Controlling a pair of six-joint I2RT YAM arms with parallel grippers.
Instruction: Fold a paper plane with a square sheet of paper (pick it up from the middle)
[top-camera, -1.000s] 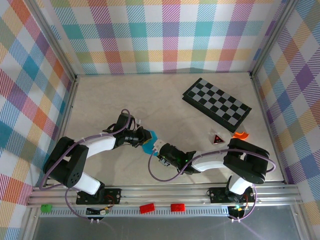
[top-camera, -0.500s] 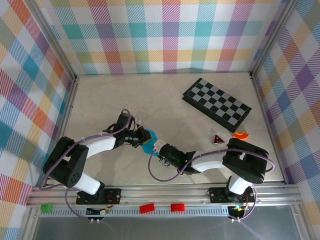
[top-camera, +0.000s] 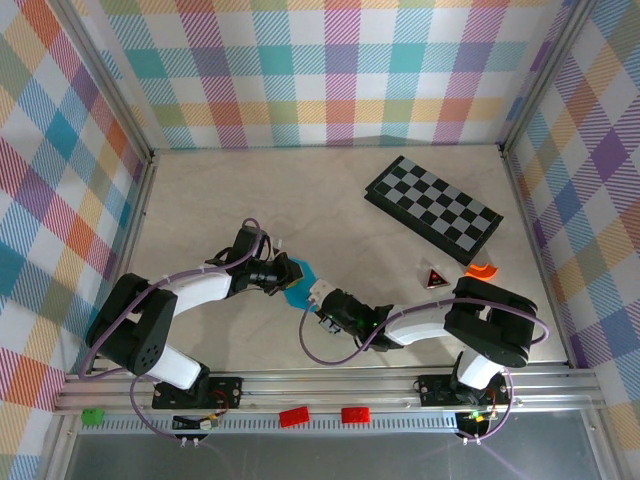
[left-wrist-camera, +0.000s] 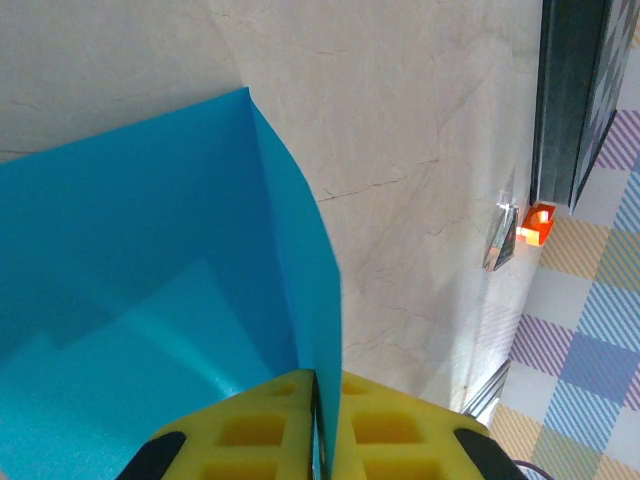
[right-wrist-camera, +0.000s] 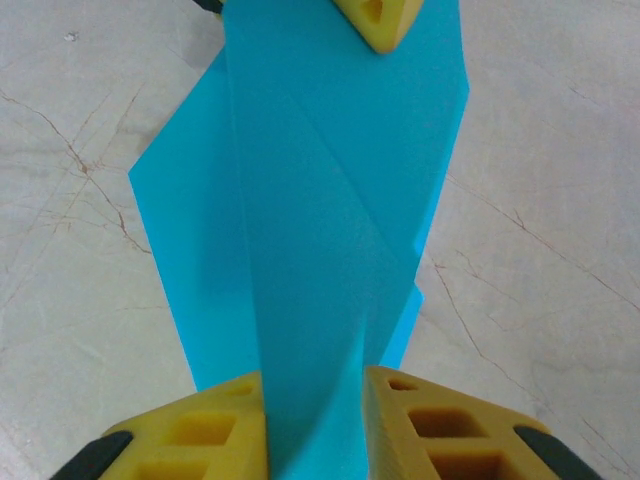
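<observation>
The square sheet of paper (top-camera: 298, 277) is cyan-blue, creased into folds, and lies between my two grippers near the table's middle front. My left gripper (top-camera: 284, 274) comes in from the left and is shut on it. In the left wrist view its yellow fingers (left-wrist-camera: 250, 425) pinch a raised flap of the paper (left-wrist-camera: 150, 290) with no gap. My right gripper (top-camera: 318, 296) comes from the right. Its yellow fingers (right-wrist-camera: 430, 420) press both sides of a folded ridge of the paper (right-wrist-camera: 320, 200). The left fingertip (right-wrist-camera: 385, 20) shows at the sheet's far end.
A black-and-grey checkered board (top-camera: 433, 205) lies at the back right, its edge (left-wrist-camera: 570, 90) also seen by the left wrist. A small orange curved piece (top-camera: 481, 269) and a small dark triangular piece (top-camera: 433, 277) sit right of the arms. Patterned walls enclose the table.
The right gripper's jaws have narrowed onto the folded paper and it has stayed in place. The left gripper has tightened a little on the flap and stayed in place.
</observation>
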